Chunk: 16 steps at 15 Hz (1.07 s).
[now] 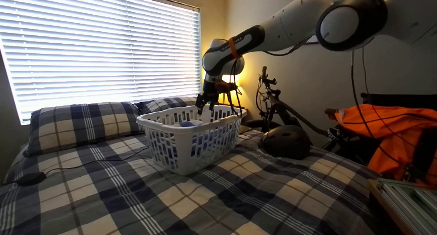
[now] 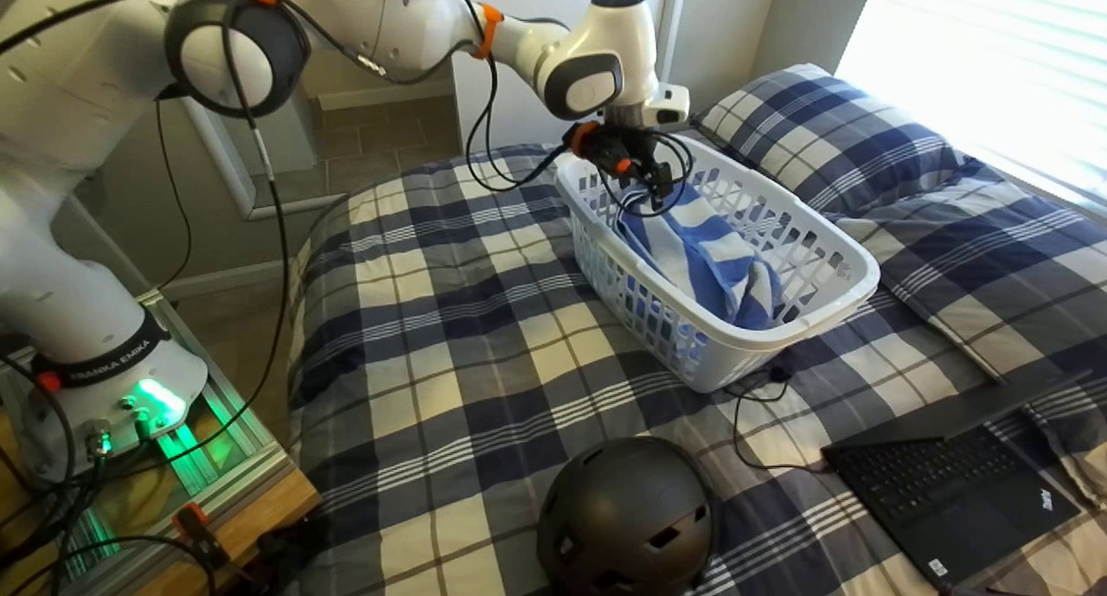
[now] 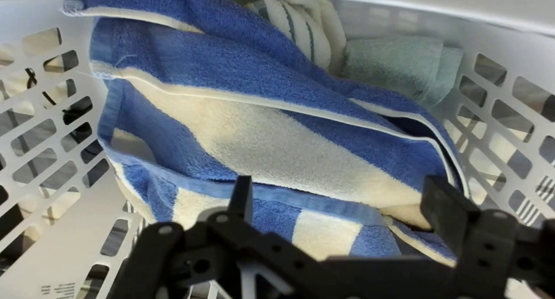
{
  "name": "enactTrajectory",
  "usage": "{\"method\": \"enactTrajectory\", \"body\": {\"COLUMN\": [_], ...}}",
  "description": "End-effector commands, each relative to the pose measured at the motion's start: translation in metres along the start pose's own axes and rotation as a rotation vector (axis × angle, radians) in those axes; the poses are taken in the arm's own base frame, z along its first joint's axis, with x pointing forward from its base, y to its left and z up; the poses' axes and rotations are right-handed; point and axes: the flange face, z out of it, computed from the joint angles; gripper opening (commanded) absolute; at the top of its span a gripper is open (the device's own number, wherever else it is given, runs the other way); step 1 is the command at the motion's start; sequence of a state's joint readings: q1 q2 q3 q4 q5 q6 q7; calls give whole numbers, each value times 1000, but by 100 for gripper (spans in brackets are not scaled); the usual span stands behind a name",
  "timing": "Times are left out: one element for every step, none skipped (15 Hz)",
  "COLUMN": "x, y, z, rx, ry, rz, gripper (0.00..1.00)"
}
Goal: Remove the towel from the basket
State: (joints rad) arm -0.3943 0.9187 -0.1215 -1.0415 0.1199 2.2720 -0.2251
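Note:
The blue towel with broad cream stripes [image 2: 705, 246] lies folded and bunched inside the white lattice-sided basket [image 2: 813, 326]. In an exterior view only small blue parts of the towel [image 1: 187, 124] show past the basket's rim [image 1: 174, 128]. In the wrist view the towel [image 3: 260, 129] fills the middle of the basket [image 3: 65, 234]. My gripper [image 3: 339, 190] is open with its fingers wide apart over the towel's lower folded edge, nothing gripped between them. In both exterior views the gripper [image 1: 206, 109] [image 2: 661, 194] points down into one end of the basket. Whether the fingertips touch the towel cannot be told.
A white striped cloth [image 3: 299, 25] and a pale green cloth [image 3: 399, 64] lie in the basket beside the towel. A dark helmet [image 2: 627, 518], a laptop [image 2: 960, 492] and plaid pillows [image 1: 82, 126] lie around the basket on the plaid bed. Cables hang from the arm near the rim.

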Motion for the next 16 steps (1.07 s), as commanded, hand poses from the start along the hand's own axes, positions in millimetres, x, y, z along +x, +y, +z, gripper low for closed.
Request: {"method": "enactTrajectory", "body": {"x": [13, 12, 12, 11, 11, 11, 10, 9, 8, 6, 5, 4, 2, 2, 1, 0], "y": [7, 9, 10, 11, 12, 13, 14, 15, 16, 17, 19, 19, 20, 20, 19, 20], "z": [27, 32, 39, 44, 49, 53, 58, 62, 65, 70, 74, 78, 83, 86, 88, 89], "rx": [6, 13, 16, 21, 30, 40, 40, 35, 30, 24, 12, 7, 2, -6, -13, -23], "ry": [16, 6, -2, -3, 4, 3, 3, 4, 1, 1, 5, 3, 1, 2, -1, -5], "rz": [-65, -65, -70, -83, -94, -101, -103, -109, -106, -105, -109, -116, -131, -157, -187, -207], "gripper": [100, 100, 100, 100, 100, 100, 100, 100, 100, 100, 100, 100, 100, 100, 100, 100]}}
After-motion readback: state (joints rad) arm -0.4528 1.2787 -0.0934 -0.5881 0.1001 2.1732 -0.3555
